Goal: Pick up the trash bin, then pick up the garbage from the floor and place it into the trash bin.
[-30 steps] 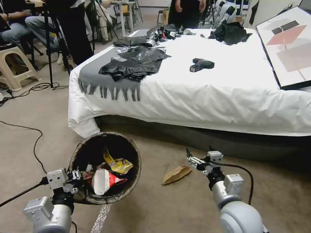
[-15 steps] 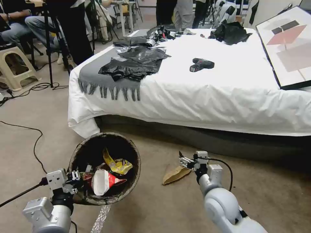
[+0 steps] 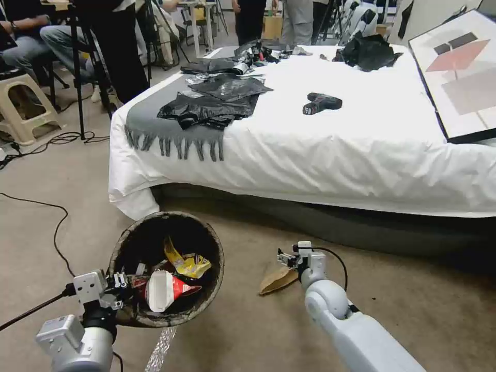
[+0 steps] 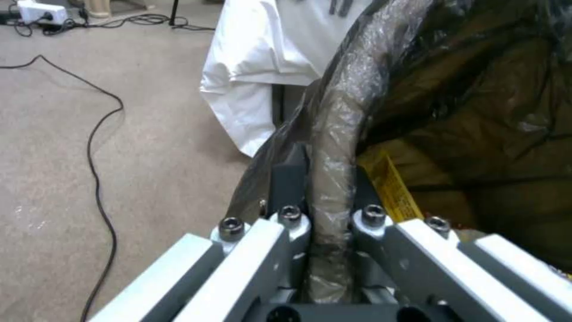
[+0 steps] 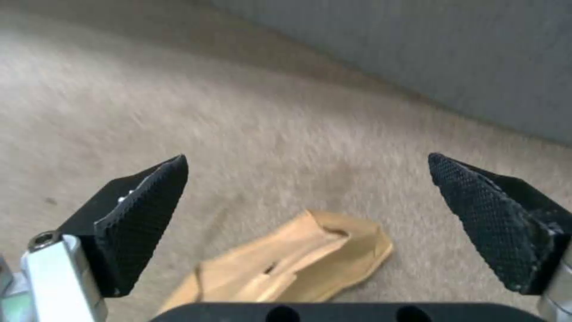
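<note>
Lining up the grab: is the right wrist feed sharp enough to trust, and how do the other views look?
Right wrist view: carpet smeared with motion blur, brown paper bag readable low in the frame. Left wrist view: soft, liner glare on the trash bin rim. Head view: clear, evenly lit.

my left pincer [image 3: 120, 283] is clamped on the near rim of the trash bin [image 3: 209, 243], so the bin sits just ahead of it and to its right, with wrappers [image 3: 187, 263] and a carton [image 3: 161, 290] lying inside. my right pincer [image 3: 283, 257] hangs spread wide over the floor [image 3: 248, 330], right of the bin. the paper bag [image 3: 277, 279] lies flat on the floor a little nearer to me than that pincer's two fingertips [image 5: 149, 197], not yet between them. the bed [image 3: 330, 150] stands beyond both pincers, its base just behind the bag. a cable [image 3: 57, 232] trails on the floor left of my left pincer.
</note>
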You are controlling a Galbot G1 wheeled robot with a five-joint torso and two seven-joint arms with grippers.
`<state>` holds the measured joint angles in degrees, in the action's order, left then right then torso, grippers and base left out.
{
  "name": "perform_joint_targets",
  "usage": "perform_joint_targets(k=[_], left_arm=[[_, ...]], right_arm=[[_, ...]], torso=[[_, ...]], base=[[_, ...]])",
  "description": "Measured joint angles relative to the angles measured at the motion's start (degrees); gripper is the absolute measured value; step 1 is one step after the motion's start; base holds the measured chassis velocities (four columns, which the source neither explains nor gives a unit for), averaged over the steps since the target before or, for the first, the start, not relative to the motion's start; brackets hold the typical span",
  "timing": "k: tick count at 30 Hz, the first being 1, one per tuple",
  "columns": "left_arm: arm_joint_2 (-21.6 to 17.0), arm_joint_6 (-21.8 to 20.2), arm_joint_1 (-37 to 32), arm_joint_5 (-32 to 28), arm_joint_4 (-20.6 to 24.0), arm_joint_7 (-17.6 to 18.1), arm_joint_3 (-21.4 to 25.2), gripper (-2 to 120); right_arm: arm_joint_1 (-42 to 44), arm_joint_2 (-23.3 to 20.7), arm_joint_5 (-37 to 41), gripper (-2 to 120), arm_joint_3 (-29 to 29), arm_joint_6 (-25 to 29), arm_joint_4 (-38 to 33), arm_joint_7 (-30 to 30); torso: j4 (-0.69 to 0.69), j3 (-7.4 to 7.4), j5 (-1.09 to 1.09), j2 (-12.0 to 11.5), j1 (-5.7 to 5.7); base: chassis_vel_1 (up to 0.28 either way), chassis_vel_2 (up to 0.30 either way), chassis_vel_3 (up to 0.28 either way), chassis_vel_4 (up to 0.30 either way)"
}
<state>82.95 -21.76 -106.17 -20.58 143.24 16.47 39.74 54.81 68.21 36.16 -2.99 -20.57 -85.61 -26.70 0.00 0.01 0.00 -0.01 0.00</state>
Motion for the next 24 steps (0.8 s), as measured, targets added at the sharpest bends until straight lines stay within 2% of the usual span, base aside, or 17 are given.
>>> perform_joint_targets(k=[8,24], left_arm=[[0.22,0.11,0.15,-0.04,0.00,0.05,-0.02,3],[0.18,0.17,0.41,-0.05,0.00,0.07,-0.20,3]], right_arm=[[-1.48,3.86,-0.20,100,0.03,0.97,8.53,0.79],[-2.25,10.50,0.28,100,1.27,2.84,15.46,-0.62]], torso=[[0.00,0.00,-0.01,0.00,0.00],[-0.01,-0.01,-0.02,0.00,0.00]], base=[[0.000,0.000,0.000,0.000],[0.000,0.000,0.000,0.000]])
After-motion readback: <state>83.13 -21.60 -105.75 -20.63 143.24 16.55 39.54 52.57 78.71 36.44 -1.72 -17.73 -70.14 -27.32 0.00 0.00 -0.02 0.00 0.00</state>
